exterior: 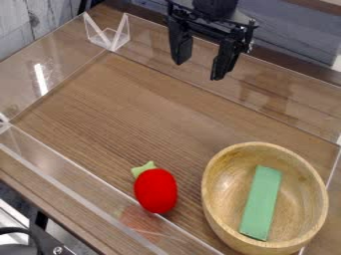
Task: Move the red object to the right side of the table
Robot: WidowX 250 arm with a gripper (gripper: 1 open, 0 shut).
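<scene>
The red object [156,188], a small strawberry-like toy with a green leafy top, lies on the brown wood-grain table [147,110] near the front acrylic wall, left of the wooden bowl. My gripper [198,57] hangs at the top centre of the view, pointing down, well behind the red object and apart from it. Its two black fingers [177,48] stand spread with nothing between them, so it is open.
A round light-wood bowl [226,169] sits at the front right with a flat green block [262,201] inside. Low clear acrylic walls [67,174] border the table, with a folded clear piece [107,33] at the back left corner.
</scene>
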